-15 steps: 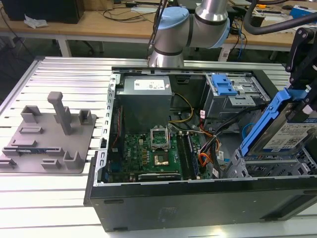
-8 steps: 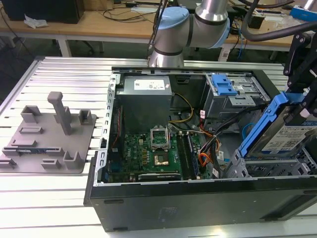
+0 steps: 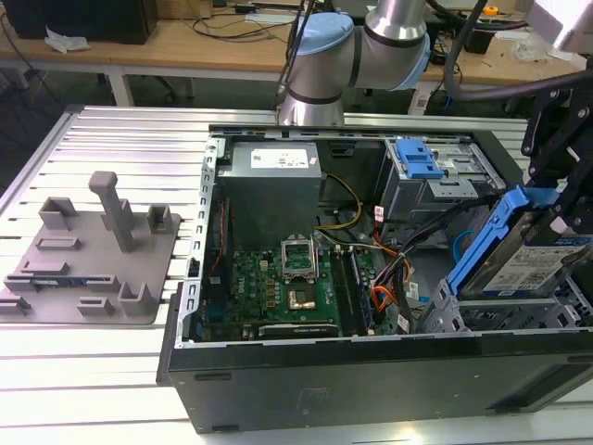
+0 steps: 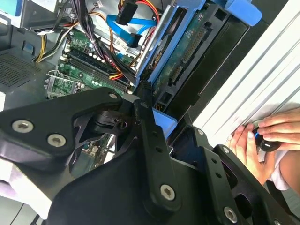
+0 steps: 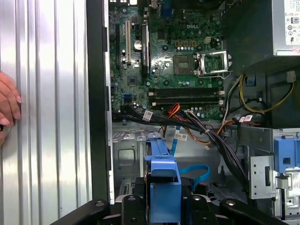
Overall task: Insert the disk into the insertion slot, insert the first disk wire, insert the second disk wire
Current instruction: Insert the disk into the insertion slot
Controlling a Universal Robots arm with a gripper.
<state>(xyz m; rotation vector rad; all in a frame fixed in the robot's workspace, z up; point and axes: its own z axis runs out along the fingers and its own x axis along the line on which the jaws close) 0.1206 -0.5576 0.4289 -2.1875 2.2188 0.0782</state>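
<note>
**Operator:** Where is the disk, and what has hold of it?

**Spotter:** Your gripper (image 5: 164,206) is closed on the disk (image 3: 523,264), clamping the blue carrier at one end. The disk hangs in the air just beyond the motherboard (image 3: 287,278), past the edge where the memory slots run. It is directly over the insertion slot (image 3: 473,311) and not yet seated in it.

**Operator:** Why is it tilted and not flat?

**Spotter:** In the exterior view the end nearer the motherboard sits low, close to the slot, and the gripped end is high. My judgement is that you're leading with the low edge. That lets the carrier find the bay's perforated walls while the gripper stays above the metalwork.

**Operator:** And the wires?

**Spotter:** The loose wires (image 3: 384,297), orange, black and a flat blue one, lie between the motherboard and the slot. I see none plugged into the disk. Lying off to that side, they look clear of the bay's opening.

**Operator:** Anything outside the case?

**Spotter:** A person's hand (image 5: 9,105) rests on the ribbed table (image 3: 120,130), beyond the case wall from the motherboard. In the second wrist view the fingers hold a small dark object. I'd guess the hand is kept there to stay out of your arm's way.
</note>
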